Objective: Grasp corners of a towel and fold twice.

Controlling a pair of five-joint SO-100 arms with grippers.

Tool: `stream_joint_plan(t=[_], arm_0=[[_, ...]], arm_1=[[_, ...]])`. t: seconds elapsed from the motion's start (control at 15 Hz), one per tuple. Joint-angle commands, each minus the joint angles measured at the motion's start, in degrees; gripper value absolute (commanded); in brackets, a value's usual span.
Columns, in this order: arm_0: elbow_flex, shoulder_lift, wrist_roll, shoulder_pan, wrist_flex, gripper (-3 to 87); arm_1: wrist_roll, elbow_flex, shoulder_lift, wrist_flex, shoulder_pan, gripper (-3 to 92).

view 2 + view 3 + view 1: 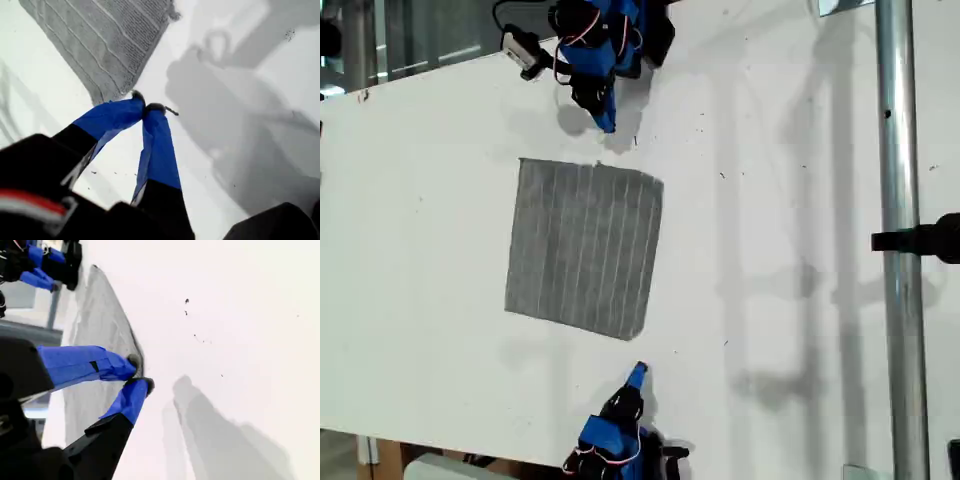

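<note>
The grey striped towel (585, 245) lies flat and unfolded on the white table (410, 260). My first gripper (607, 122) hangs shut and empty just beyond the towel's far edge at the top of the exterior view. In its wrist view the gripper (149, 106) sits over bare table beside a towel (100, 40) corner (102, 95). My second gripper (638, 372), at the bottom of the exterior view, is shut on nothing, a short gap from the nearest corner (640, 336). In its wrist view the gripper (140, 372) is by the towel (95, 315) edge.
A metal pole (898, 200) with a black clamp (920, 240) runs down the exterior view's right. The table's edge (380, 437) crosses the exterior view's bottom left. Small dark specks (186, 301) dot the table. The first arm (45, 262) shows across the towel.
</note>
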Motion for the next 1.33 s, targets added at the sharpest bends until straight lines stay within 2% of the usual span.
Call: stream_joint_plan(t=[0.0,0.27,0.47,0.6,0.67,0.8,0.93,1.07,1.13,1.2,1.27], arm_0=[[0.3,0.5,-31.9,-12.7,0.3,-2.7],[0.3,0.5,-31.9,-12.7,0.3,-2.7],[0.3,0.5,-31.8,-12.7,0.3,-2.7],[0.3,0.5,-31.8,-12.9,0.3,-2.7],[0.3,0.5,-31.8,-12.9,0.3,-2.7],[0.3,0.5,-32.3,-12.8,0.3,-2.7],[0.3,0.5,-33.1,-12.6,0.4,-2.7],[0.3,0.5,-34.5,-12.4,0.4,4.9],[0.3,0.5,-34.7,-12.3,0.4,7.6],[0.3,0.5,-33.8,-12.3,0.4,10.4],[0.3,0.5,-33.3,-12.2,0.4,12.8]], arm_1=[[0.4,-1.3,0.4,0.6,-2.3,-0.3],[0.2,-1.7,0.4,-0.3,-2.6,-0.3],[-4.7,-9.6,-5.3,-4.9,-5.2,-0.3],[-10.3,-24.7,-29.6,-10.6,-6.9,-0.3],[-14.5,-35.8,-44.0,-10.7,-7.6,-0.3],[-21.6,-57.7,-68.6,-7.5,-10.5,-0.3],[-26.5,-71.2,-85.6,-4.3,-14.3,1.2],[-28.7,-80.8,-96.4,2.7,-16.1,19.9],[-30.1,-81.9,-97.3,2.5,-16.5,30.0],[-30.9,-82.9,-97.7,3.3,-16.9,32.6],[-33.0,-82.9,-97.8,3.5,-17.5,41.0]])
